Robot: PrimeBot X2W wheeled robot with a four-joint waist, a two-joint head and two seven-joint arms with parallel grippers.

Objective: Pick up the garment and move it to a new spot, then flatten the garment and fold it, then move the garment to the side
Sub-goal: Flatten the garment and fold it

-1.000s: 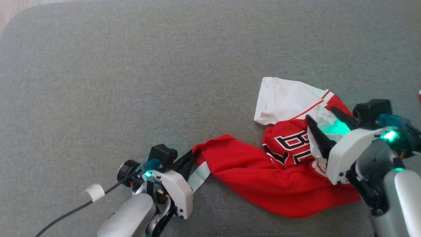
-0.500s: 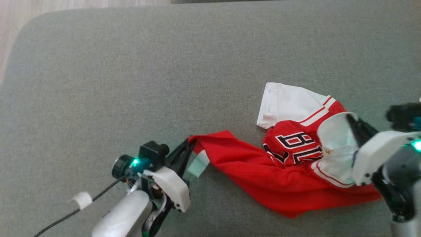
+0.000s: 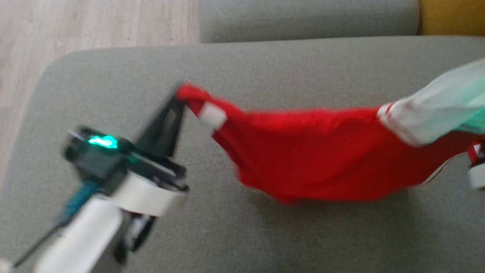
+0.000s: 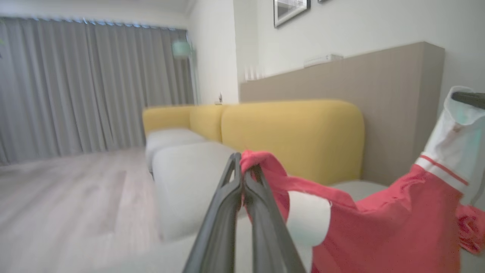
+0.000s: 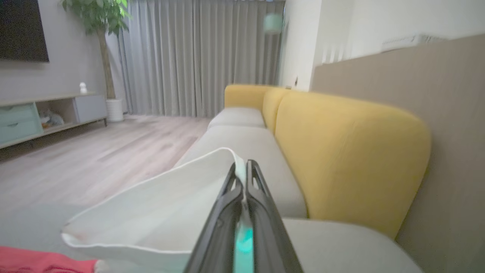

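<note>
Red jersey [image 3: 322,167] hangs stretched across the centre and right of the head view, its middle sagging over the grey sofa seat [image 3: 113,76]; the picture is blurred. The left claw [image 3: 177,101] is clenched on the jersey's red corner, left of centre. In the right wrist view the right claw [image 5: 242,168] grips the white sleeve [image 5: 159,204] at lower centre, with a yellow backrest [image 5: 348,151] to the right.

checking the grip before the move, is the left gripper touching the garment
Touching: the left wrist view shows the left gripper shut on a red fold of the garment.
</note>
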